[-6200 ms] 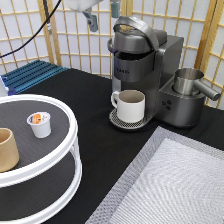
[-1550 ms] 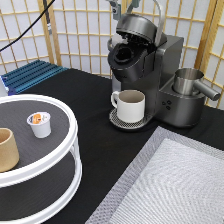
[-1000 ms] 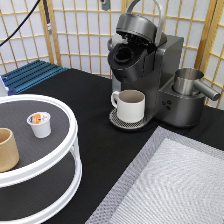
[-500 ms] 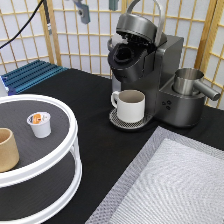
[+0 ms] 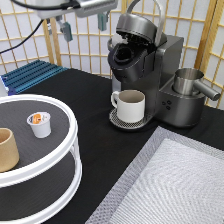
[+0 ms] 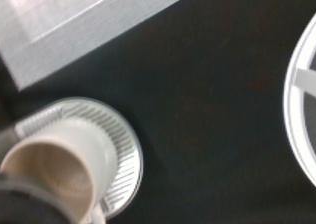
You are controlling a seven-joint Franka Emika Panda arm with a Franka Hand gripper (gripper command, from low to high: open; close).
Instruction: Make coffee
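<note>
The gripper (image 5: 84, 24) is hanging high in the air at the exterior view's top, to the left of the coffee machine (image 5: 145, 70) and well above the desk (image 5: 95, 115). Its two fingers (image 5: 66, 31) are standing apart with nothing between them. The coffee machine is sitting with its lid (image 5: 137, 22) raised, its pod chamber showing dark and open beneath. A white mug (image 5: 130, 105) is standing on the round drip tray (image 5: 117, 120) at the front of the machine, handle turned toward the exterior view's left. A metal jug (image 5: 192, 84) is resting on the machine's right side.

The coffee (image 5: 39, 124), a small white pod cup with an orange foil top, is sitting upright on the top tier of the white two-tier round stand (image 5: 60, 160), well to the left of the machine and far from the gripper. A tan cup (image 5: 7, 150) is standing on the same tier, near the pod. A grey mat (image 5: 170, 185) is lying on the desk below the machine.

In the wrist view, the mug (image 6: 54, 172) on its drip tray (image 6: 121, 145) is showing from above, with the stand's rim (image 6: 297, 115) across the dark desk (image 6: 207, 100).
</note>
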